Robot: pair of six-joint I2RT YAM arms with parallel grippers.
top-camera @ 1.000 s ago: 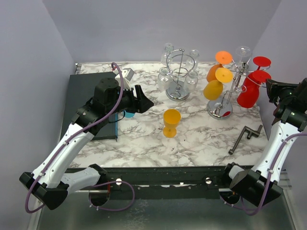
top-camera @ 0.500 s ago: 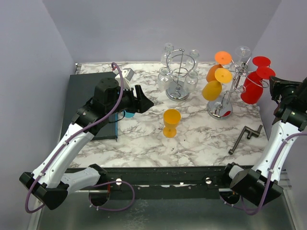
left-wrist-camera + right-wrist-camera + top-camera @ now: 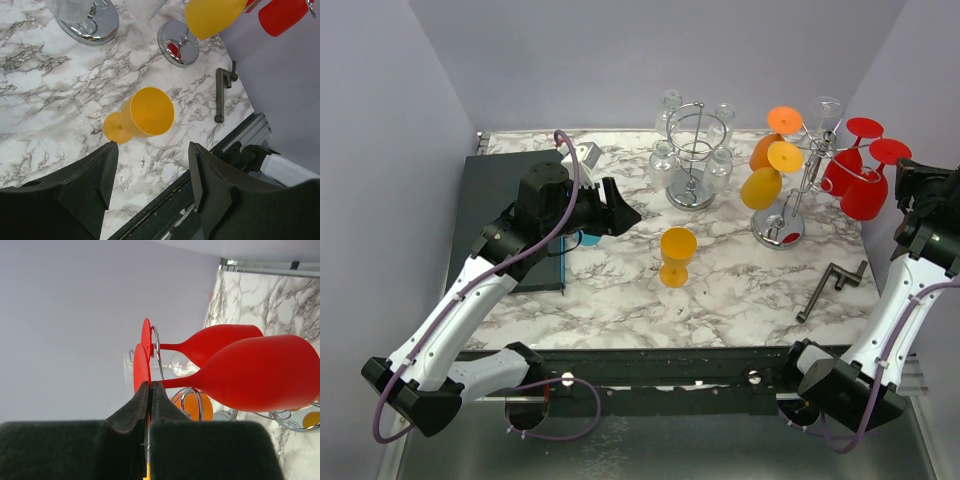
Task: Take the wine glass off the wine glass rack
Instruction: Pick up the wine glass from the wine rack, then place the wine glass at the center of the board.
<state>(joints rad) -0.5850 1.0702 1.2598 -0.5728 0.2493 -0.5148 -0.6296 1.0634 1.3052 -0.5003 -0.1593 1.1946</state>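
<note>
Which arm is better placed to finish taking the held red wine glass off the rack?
Right. The right claw is shut on the red wine glass by its foot, beside the rack. The left claw hangs open by the yellow wine glass, far from the rack.

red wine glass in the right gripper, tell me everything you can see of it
The red wine glass is opaque, glossy, plastic-looking: rounded bowl, thin stem, flat round foot. It hangs foot uppermost, tilted, at the far right of the table beside the chrome rack. The right gripper has its fingers shut on the foot's edge. A second red glass hangs just behind it; whether they touch is unclear.
</note>
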